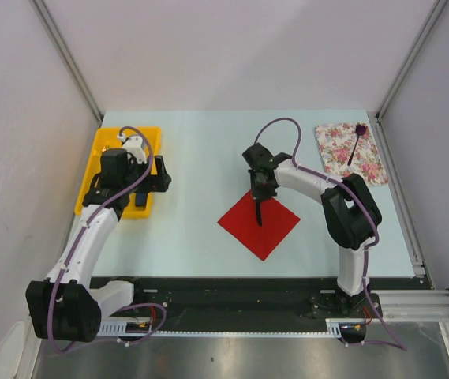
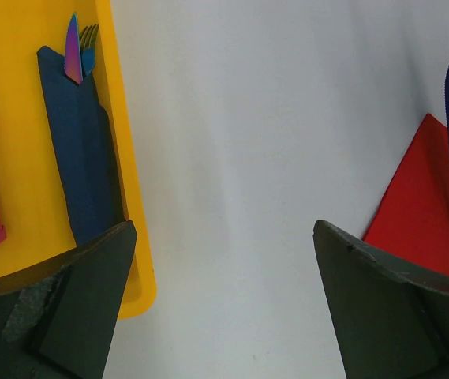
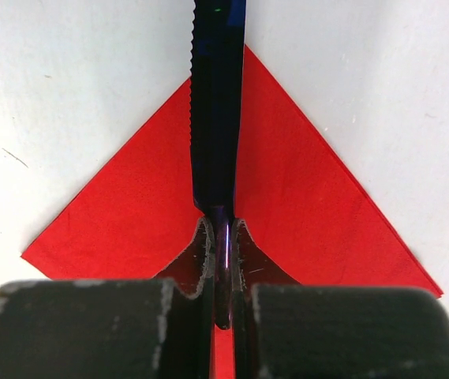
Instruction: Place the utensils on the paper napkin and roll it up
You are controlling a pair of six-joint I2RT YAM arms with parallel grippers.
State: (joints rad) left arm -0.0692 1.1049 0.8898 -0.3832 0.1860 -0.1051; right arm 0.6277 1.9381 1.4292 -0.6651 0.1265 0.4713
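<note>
Left claw [image 2: 220, 237] hangs spread beside the yellow tray [image 1: 102, 154], well left of the red napkin [image 3: 129, 205]. Right claw [image 3: 222, 229] pinches a dark blue knife [image 3: 216, 118] along the napkin's diagonal. The placing step looks underway; next comes lowering and release. A purple utensil [image 1: 356, 142] waits right of the napkin on the flowered sheet [image 1: 338, 154], with bare table [image 1: 200, 150] between.

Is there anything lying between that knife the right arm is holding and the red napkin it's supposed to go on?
Nothing visible does. The right gripper has its jaws shut on the knife, which is held along the middle of the red napkin. Nothing else lies on the napkin. Whether the blade touches the paper, I cannot tell.
</note>
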